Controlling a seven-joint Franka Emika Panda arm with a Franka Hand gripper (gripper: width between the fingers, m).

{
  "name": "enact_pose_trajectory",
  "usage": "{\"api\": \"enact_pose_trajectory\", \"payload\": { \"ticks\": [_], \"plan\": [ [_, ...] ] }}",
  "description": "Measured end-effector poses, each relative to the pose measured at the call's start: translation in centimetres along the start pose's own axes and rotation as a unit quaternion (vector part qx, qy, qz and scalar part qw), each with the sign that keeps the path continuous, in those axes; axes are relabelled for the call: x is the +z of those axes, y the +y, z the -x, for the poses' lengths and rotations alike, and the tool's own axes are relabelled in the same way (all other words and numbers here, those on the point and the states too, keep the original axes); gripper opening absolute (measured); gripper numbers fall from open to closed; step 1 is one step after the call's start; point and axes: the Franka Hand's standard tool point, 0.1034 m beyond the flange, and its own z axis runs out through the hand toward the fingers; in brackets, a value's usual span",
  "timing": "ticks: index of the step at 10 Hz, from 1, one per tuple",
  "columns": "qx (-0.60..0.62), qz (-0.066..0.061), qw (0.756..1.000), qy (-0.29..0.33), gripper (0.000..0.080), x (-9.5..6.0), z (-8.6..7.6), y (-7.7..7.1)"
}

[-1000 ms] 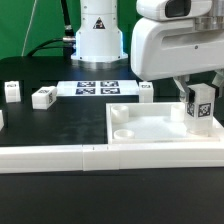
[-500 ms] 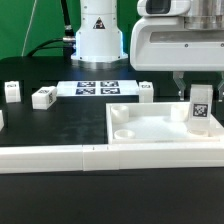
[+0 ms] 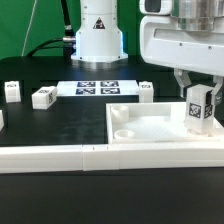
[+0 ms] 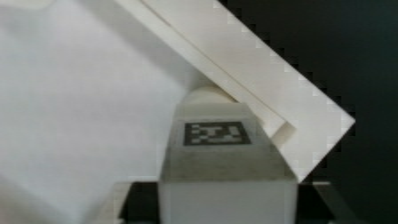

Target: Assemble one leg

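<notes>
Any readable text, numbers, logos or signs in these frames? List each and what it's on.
No words, numbers or brand marks are readable in either view.
Besides a triangular warning sticker on the white robot base in the background, the only sign-like marks are black-and-white square tags, which are patterns and not text. They are on the leg held in the pincer, on the marker board and on the loose pegs.
The tag patterns are too coarse to decode here.
</notes>
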Motion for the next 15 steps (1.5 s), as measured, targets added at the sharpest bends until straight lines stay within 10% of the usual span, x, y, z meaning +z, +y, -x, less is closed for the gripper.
{"api": "enact_pose_trajectory", "payload": {
  "ticks": [6,10,15],
  "plan": [
    [0.219,0.0,0.976,-0.007,0.0367,0.1,0.2,-0.1],
    [0.126,-0.003,0.992,-0.006,0.0628,0.3,0.7,-0.2],
    [-0.183,0.006,0.983,-0.004,0.0649,0.6,1.0,-0.4]
  ]
}}
